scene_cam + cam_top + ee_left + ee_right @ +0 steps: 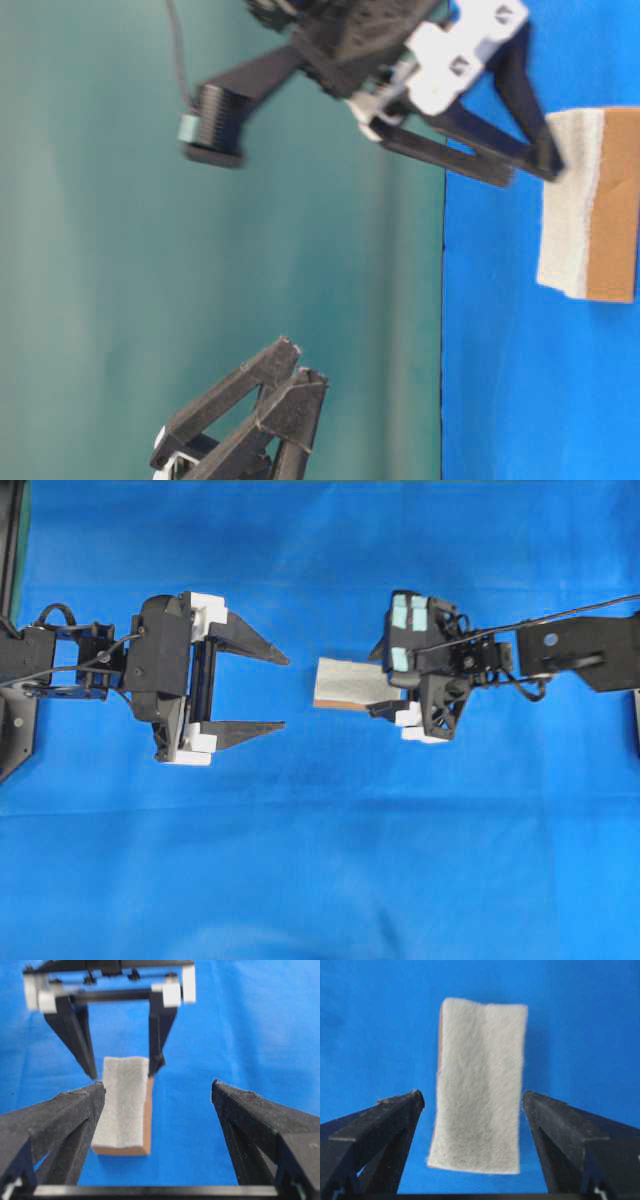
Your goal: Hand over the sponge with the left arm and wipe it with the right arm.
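Note:
The sponge (350, 683), greyish-white on top with an orange-brown layer beneath, lies flat on the blue table (320, 860) between the two arms. My right gripper (378, 685), with teal patches on its body, is open. Its fingers stand either side of the sponge's (480, 1085) right end, with a small gap on each side in the right wrist view (472, 1095). My left gripper (286, 692) is open and holds nothing, just left of the sponge. In the left wrist view the sponge (122, 1105) lies ahead of the left gripper's (157, 1085) left finger.
Black arm mounts stand at the left edge (12, 720) and the right edge (636, 720) of the table. A cable (560, 615) runs along the right arm. Blue cloth stretches in front of and behind both grippers.

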{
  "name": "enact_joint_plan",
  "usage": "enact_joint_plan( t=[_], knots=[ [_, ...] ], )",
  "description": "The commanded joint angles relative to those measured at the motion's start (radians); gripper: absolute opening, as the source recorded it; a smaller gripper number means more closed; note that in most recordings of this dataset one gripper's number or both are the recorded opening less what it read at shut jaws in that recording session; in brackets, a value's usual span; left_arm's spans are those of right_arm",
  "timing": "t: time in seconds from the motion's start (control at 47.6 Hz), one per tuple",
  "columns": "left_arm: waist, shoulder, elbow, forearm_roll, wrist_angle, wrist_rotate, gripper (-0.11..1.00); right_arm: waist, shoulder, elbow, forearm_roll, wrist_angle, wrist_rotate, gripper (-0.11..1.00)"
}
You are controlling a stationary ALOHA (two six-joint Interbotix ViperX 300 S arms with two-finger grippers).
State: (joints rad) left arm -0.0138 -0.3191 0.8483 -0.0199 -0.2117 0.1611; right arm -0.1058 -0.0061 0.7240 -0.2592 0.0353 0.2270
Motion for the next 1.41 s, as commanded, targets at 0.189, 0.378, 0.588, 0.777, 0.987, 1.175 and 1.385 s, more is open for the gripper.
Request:
enact_joint_plan(
  t=[0.189,0.378,0.588,0.777,0.987,1.175,1.385],
  knots=[
    [-0.003,-0.009,-0.018,0.0,-0.011,-0.005,0.85,0.002,-0.227,-0.011,0.002,0.089,-0.006,0.74],
    [-0.002,-0.009,-0.02,0.0,-0.011,-0.005,0.85,0.003,-0.305,0.017,0.002,0.1,-0.006,0.74],
    [-0.003,-0.006,-0.02,0.0,-0.011,-0.005,0.85,0.003,-0.304,0.025,0.0,0.083,-0.005,0.74],
    [-0.003,-0.006,-0.021,-0.002,-0.009,-0.005,0.85,0.003,-0.299,0.028,0.002,0.066,-0.005,0.74],
    [-0.003,-0.054,0.002,-0.002,0.0,-0.006,0.85,0.005,-0.354,0.038,0.002,0.091,-0.006,0.74],
    [-0.003,-0.156,0.043,-0.002,0.028,-0.005,0.85,0.005,-0.479,0.083,0.002,0.141,-0.006,0.74],
    [-0.003,-0.299,0.11,-0.002,0.064,-0.003,0.85,0.014,-0.66,0.166,0.002,0.175,-0.008,0.74]
  ],
)
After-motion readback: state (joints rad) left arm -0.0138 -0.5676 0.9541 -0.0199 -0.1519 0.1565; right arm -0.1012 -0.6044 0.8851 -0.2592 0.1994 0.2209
